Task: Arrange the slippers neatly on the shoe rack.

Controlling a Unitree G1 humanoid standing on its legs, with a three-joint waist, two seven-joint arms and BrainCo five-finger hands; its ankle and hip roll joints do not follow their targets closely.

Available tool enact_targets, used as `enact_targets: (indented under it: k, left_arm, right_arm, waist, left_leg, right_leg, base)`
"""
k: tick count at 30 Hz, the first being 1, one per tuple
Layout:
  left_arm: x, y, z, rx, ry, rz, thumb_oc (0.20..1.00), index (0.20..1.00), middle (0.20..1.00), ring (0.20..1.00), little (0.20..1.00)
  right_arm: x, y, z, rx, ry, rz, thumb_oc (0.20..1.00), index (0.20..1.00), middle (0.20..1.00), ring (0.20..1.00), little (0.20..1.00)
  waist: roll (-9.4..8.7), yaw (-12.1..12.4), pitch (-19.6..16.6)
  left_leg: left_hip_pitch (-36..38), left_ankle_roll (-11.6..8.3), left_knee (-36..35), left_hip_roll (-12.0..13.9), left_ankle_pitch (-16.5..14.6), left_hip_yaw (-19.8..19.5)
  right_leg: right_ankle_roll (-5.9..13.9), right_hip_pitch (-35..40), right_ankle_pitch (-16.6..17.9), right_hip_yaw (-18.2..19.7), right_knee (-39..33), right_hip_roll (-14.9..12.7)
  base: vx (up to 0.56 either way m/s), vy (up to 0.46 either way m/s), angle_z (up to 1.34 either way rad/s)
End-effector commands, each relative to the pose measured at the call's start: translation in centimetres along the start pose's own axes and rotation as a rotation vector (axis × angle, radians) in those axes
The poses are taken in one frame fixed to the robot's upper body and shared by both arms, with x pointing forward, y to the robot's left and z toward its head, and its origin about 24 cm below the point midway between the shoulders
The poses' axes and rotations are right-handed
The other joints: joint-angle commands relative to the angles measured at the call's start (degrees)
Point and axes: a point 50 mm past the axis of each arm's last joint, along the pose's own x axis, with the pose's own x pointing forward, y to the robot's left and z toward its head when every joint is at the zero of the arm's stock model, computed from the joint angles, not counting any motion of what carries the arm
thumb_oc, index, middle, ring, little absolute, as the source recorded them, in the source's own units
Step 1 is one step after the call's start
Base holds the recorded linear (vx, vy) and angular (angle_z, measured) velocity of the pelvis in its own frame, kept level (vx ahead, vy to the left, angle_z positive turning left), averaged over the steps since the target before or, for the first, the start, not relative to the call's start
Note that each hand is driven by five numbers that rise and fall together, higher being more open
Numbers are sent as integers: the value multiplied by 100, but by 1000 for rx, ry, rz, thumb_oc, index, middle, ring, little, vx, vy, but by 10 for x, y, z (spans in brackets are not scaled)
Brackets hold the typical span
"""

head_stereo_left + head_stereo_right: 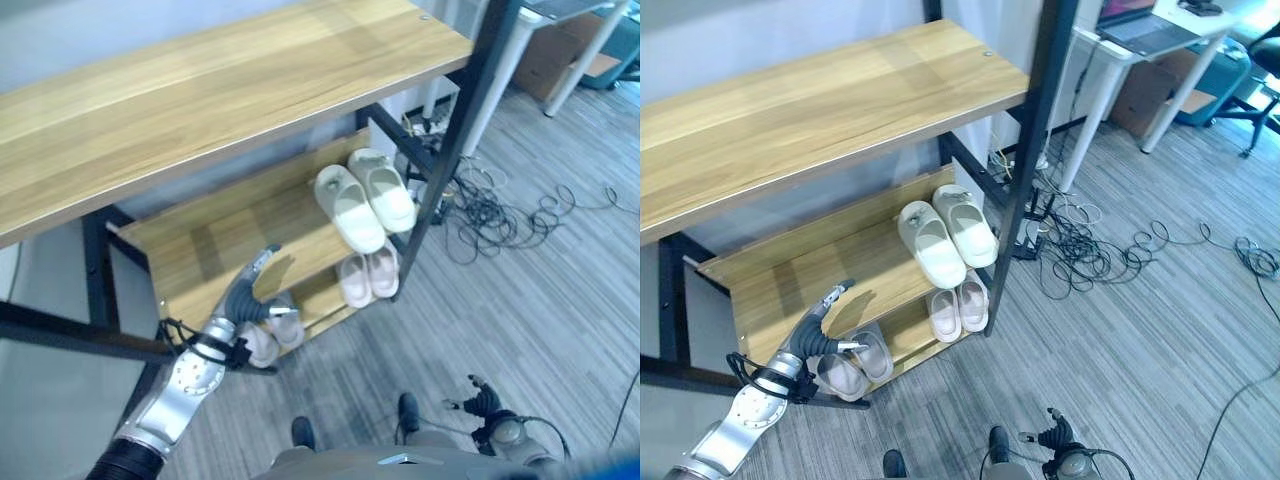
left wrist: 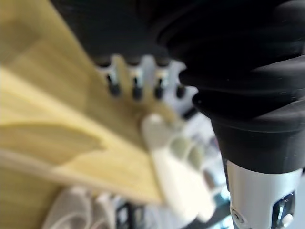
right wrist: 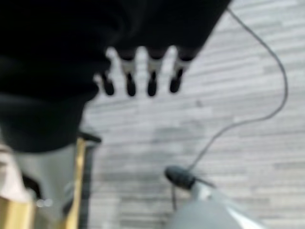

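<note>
The left hand [image 1: 818, 335] is reaching in from about seven o'clock of the head views, hanging over the front edge of the middle shelf [image 1: 790, 275] of the shoe rack [image 1: 470, 95]. Its fingers [image 2: 136, 86] are stretching out straight and loosely spread, with the thumb set apart, and they are holding nothing. Just below that hand, at about six o'clock of it, a pair of pale pink slippers [image 1: 855, 365] is sitting side by side on the bottom shelf, near the rack's front left corner.

Toward the centre, a pair of cream slippers [image 1: 365, 205] is lying on the middle shelf at its right end, the two touching along their sides, toes pointing to the back. Directly beneath them, at six o'clock, a second pink pair [image 1: 368, 277] is resting on the bottom shelf beside the black upright post. The wide wooden top shelf [image 1: 200, 95] is spanning the upper part of the view.

Farther right, tangled black cables [image 1: 1090, 250] are sprawling on the grey plank floor [image 1: 1160, 340] at three o'clock of the rack. The right hand [image 1: 482, 398] is hanging low at five o'clock, well apart from the rack, its fingers [image 3: 128, 78] straight and relaxed over the floor.
</note>
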Motion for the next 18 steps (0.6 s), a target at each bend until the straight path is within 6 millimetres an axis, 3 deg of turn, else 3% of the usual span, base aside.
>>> enact_targets:
  k: [1,6,12,17,18]
  left_arm:
    - [9,14,27,-123,-164,0,1000,1000,1000,1000,1000]
    - [1,-1,32,-254,-160,-154,1000,1000,1000,1000,1000]
    - [-19,-9,16,-323,-55,-266,1000,1000,1000,1000,1000]
    - [-36,-9,-11,-294,87,-298,1000,1000,1000,1000,1000]
    - [-44,-8,-24,-274,154,-300,1000,1000,1000,1000,1000]
  right_arm:
    - [-3,15,-6,-39,33,57,1000,1000,1000,1000,1000]
    - [-9,26,-25,-50,112,102,1000,1000,1000,1000,1000]
    - [-13,33,-33,-37,137,122,1000,1000,1000,1000,1000]
    - [-14,35,-36,-36,145,133,1000,1000,1000,1000,1000]
    - [-14,34,-35,-26,145,133,1000,1000,1000,1000,1000]
  waist:
    - [-17,47,-366]
    - [-152,229,-450]
    - [-253,320,-498]
    - [-324,374,-530]
    - [-339,396,-533]
  left_leg:
    - [-90,-375,46,210,114,-408]
    - [-21,-336,46,111,60,-636]
    - [44,-298,46,50,24,-739]
    - [86,-276,46,31,0,-782]
    - [86,-272,46,22,6,-796]
  right_leg:
    - [454,35,-210,-303,183,-182]
    - [507,310,-192,-561,142,-245]
    - [537,438,-163,-649,105,-258]
    - [550,477,-137,-664,87,-257]
    - [549,483,-126,-675,89,-252]
  base:
    - [-33,38,15]
    - [-42,50,23]
    - [-39,24,11]
    - [-41,27,2]
    - [-41,26,1]
